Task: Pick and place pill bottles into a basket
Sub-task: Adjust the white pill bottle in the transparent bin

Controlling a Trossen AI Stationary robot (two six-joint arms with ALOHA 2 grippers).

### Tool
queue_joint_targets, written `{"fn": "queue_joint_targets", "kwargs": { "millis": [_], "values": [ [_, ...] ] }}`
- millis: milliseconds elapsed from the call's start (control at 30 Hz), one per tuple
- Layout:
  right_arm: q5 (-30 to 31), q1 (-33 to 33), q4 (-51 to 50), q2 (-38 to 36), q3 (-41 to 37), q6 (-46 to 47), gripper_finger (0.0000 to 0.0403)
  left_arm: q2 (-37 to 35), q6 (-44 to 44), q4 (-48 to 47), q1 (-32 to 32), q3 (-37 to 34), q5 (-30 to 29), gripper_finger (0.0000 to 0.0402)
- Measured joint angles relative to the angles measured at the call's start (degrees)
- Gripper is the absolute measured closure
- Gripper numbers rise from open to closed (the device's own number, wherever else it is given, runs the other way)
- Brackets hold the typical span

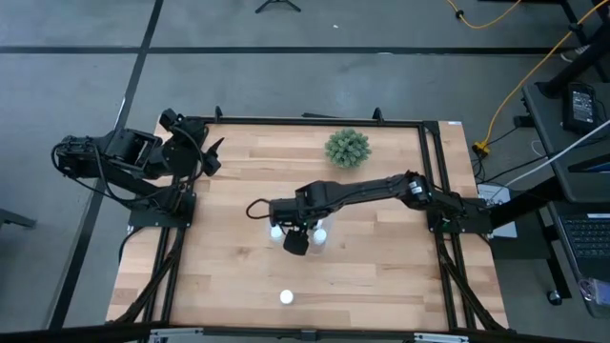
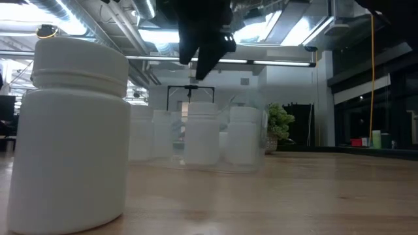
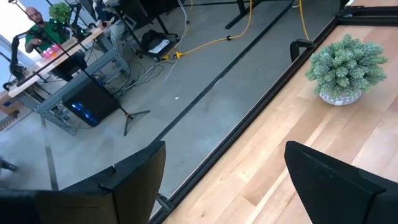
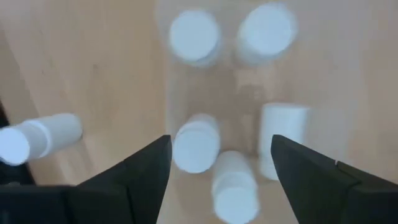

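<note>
The clear basket (image 4: 166, 93) stands at the table's middle with several white pill bottles in it, such as one (image 4: 197, 144) standing upright; they also show in the low view (image 2: 201, 134). One more bottle (image 1: 286, 297) stands alone near the table's near edge and shows large in the low view (image 2: 75, 130). My right gripper (image 1: 295, 243) hovers above the basket, open and empty, its fingers (image 4: 149, 177) spread over the bottles. My left gripper (image 1: 212, 157) waits at the far left, open and empty (image 3: 224, 186).
A green spiky plant (image 1: 347, 148) in a small pot stands at the table's far side, right of centre. A black frame (image 1: 419, 122) runs around the table. Bare wood lies left and right of the basket.
</note>
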Motion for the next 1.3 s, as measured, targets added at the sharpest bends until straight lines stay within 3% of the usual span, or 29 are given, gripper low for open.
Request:
{"fn": "queue_joint_targets", "kwargs": {
  "millis": [200,600,1300],
  "values": [
    [2.9,-1.9,-1.9,0.0,1.2,-1.6,0.0128,0.0,0.2,0.0,0.0,0.0,0.0,0.0080],
    [3.3,-4.6,-1.7,0.1,-7.0,-3.0,0.0128,0.0,1.3,0.0,0.0,0.0,0.0,0.0080],
    [4.8,-4.3,1.4,0.4,-7.2,0.2,0.0128,0.0,4.1,0.4,0.1,0.0,0.0,0.0080]
  ]
}}
